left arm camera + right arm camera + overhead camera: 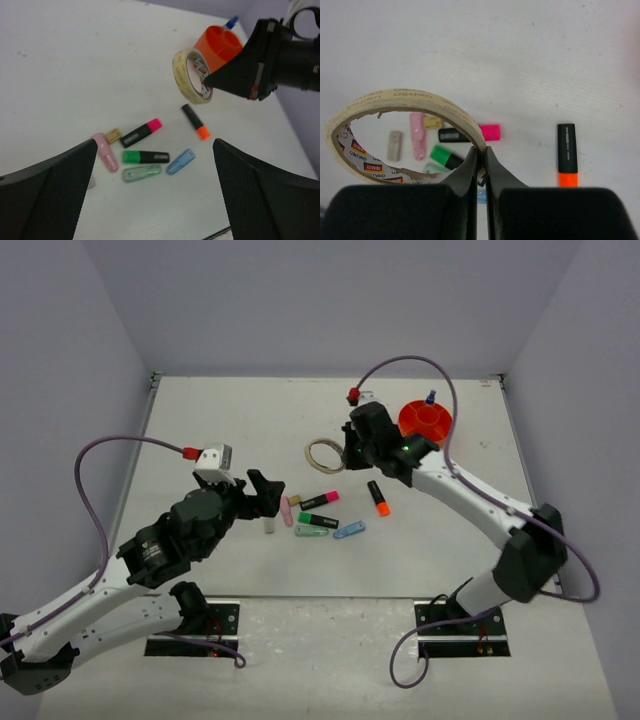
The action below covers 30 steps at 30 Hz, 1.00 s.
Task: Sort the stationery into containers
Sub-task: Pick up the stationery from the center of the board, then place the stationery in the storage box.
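Tape ring (405,96) pinched by right tool (481,152) near orange tub (216,52)

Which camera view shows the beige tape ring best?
The right wrist view: the tape ring is large, its rim pinched by the right gripper. The left wrist view shows it smaller, at the gripper's tip; the top view, only tiny.

Three black highlighters (142,132) (146,157) (195,121) (231,22), three pastel pieces, one tape (181,80)
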Each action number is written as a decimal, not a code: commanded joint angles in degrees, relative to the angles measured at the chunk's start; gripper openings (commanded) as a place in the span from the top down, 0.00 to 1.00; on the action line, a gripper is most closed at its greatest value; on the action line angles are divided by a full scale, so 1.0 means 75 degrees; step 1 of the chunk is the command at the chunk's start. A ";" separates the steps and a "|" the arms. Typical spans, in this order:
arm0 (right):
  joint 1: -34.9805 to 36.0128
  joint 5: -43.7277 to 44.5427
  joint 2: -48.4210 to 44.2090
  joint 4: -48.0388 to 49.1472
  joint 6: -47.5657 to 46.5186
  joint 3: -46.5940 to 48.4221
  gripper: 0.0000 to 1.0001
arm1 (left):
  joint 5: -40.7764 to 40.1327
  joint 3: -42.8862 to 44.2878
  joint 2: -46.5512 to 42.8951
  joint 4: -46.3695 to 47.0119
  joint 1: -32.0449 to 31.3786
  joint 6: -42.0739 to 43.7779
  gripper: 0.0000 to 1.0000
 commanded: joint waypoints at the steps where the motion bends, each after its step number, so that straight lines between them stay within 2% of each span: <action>1: 0.0056 -0.0709 -0.1905 0.0999 0.0247 -0.1205 1.00 | 0.1304 -0.0397 0.0098 0.3610 0.0036 -0.0197 0.00; 4: 0.0068 -0.0775 -0.2748 0.1130 0.0337 -0.1675 1.00 | 0.1750 -0.0218 0.0805 0.4445 0.0027 -0.0189 0.01; 6: 0.0068 -0.0765 -0.3193 0.1228 0.0407 -0.1910 1.00 | 0.1852 0.0096 0.1337 0.4613 0.0036 -0.0272 0.05; 9: 0.0068 -0.0901 -0.3672 0.1206 0.0440 -0.2018 1.00 | 0.1926 0.0406 0.1917 0.4726 0.0036 -0.0364 0.14; 16: 0.0079 -0.0770 -0.3772 0.0868 0.0330 -0.1990 1.00 | 0.2438 0.0876 0.2911 0.5154 0.0029 -0.0359 0.39; 18: 0.0079 -0.0645 -0.3754 0.0758 0.0298 -0.1927 1.00 | 0.2597 0.0936 0.3097 0.5183 0.0026 -0.0370 0.55; 19: 0.0079 -0.0653 -0.3714 0.0670 0.0290 -0.1871 1.00 | 0.2653 0.0952 0.3177 0.5214 0.0034 -0.0370 0.70; 20: 0.0079 -0.0655 -0.3710 0.0636 0.0287 -0.1854 1.00 | 0.2670 0.0957 0.3250 0.5224 0.0036 -0.0370 0.74; 21: 0.0079 -0.0616 -0.3731 0.0614 0.0274 -0.1863 1.00 | 0.2674 0.1013 0.3345 0.5194 0.0036 -0.0349 0.84; 22: 0.0079 -0.0560 -0.3756 0.0590 0.0256 -0.1875 1.00 | 0.2680 0.1094 0.3451 0.5151 0.0036 -0.0318 0.97; 23: 0.0079 -0.0482 -0.3789 0.0566 0.0252 -0.1906 1.00 | 0.2662 0.1186 0.3519 0.5094 0.0036 -0.0273 1.00; 24: 0.0072 -0.0398 -0.3872 0.0513 0.0245 -0.1961 0.94 | 0.2582 0.1411 0.3641 0.4945 0.0036 -0.0112 1.00; 25: 0.0068 -0.0233 -0.3965 0.0475 0.0261 -0.2066 0.79 | 0.2433 0.1619 0.3762 0.4810 0.0036 0.0043 1.00; 26: 0.0068 0.0035 -0.4080 0.0427 0.0338 -0.2183 0.47 | 0.2209 0.1838 0.3928 0.4676 0.0036 0.0193 1.00; 27: 0.0068 0.0303 -0.4223 0.0333 0.0453 -0.2243 0.05 | 0.1987 0.2135 0.4178 0.4494 0.0036 0.0383 1.00; 29: 0.0068 0.0886 -0.4466 -0.0234 0.0742 -0.2302 0.01 | 0.1611 0.2574 0.4816 0.4185 0.0036 0.0768 1.00; 30: 0.0060 0.1600 -0.4567 -0.0548 0.0904 -0.2256 0.01 | 0.1502 0.2931 0.5212 0.4113 0.0043 0.0930 1.00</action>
